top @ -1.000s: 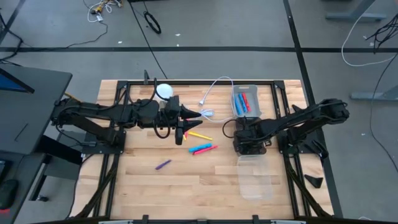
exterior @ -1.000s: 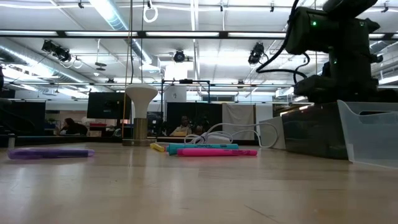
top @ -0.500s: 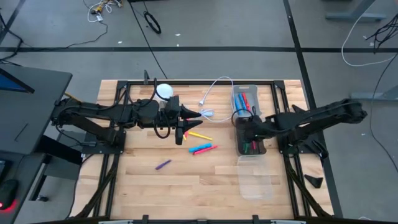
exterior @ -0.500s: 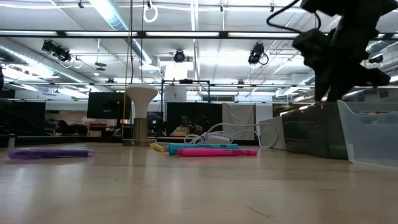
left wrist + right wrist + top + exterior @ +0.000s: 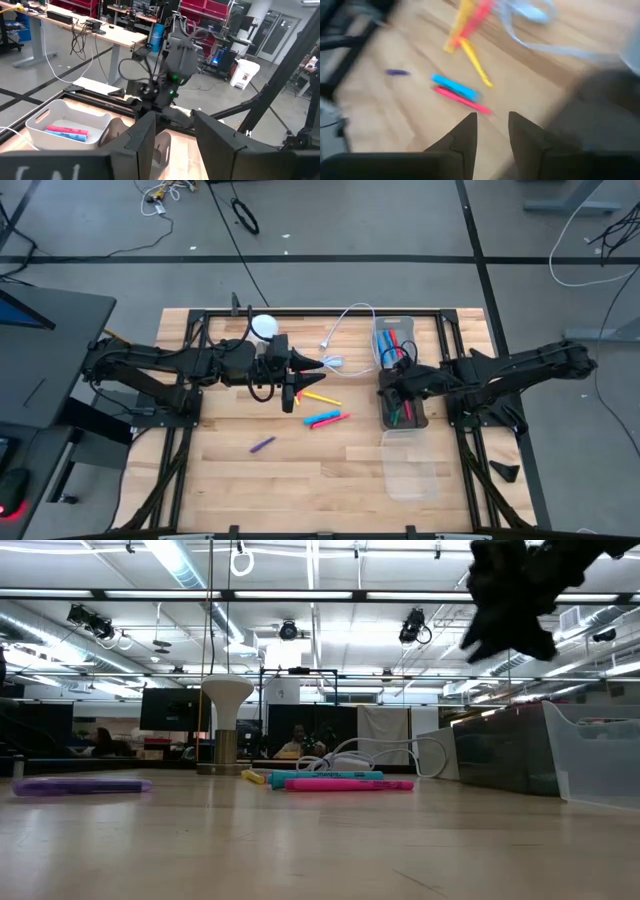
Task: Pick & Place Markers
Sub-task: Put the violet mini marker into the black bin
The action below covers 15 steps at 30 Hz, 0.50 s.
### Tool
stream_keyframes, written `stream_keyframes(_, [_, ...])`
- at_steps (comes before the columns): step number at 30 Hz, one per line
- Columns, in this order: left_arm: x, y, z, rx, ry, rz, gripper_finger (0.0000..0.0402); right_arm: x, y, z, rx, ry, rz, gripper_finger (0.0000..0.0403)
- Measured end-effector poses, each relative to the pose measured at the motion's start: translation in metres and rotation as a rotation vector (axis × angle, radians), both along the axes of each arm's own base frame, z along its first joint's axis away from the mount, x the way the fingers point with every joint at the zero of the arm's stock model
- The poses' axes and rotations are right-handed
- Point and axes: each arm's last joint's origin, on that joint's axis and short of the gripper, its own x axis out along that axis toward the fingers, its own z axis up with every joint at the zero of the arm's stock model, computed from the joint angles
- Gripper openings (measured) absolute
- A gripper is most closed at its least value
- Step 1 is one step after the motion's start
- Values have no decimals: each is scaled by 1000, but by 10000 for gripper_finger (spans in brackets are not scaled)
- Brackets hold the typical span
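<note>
step: between picks, I judge | right claw over bin, fingers slightly apart, empty | left claw idle, narrow gap, empty | next: reach blue marker on counter

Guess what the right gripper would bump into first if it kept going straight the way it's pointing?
Probably the pink marker, lying just ahead of the right gripper, with the blue marker right behind it. Depth is unclear, so it might hit the wooden table first.

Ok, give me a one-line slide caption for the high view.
Right gripper over the dark bin; blue, pink, yellow and purple markers lie on the table.
</note>
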Motion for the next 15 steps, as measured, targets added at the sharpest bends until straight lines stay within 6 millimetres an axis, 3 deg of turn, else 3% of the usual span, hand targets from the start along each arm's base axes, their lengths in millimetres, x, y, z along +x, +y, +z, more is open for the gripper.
stream_keyframes(6, [0, 0, 0, 0, 0, 0, 142, 18, 3, 25, -157, -290, 148, 112])
stream_keyframes(15, [0, 0, 0, 3, 0, 0, 142, 28, 5, 68, -280, -725, 217, 112])
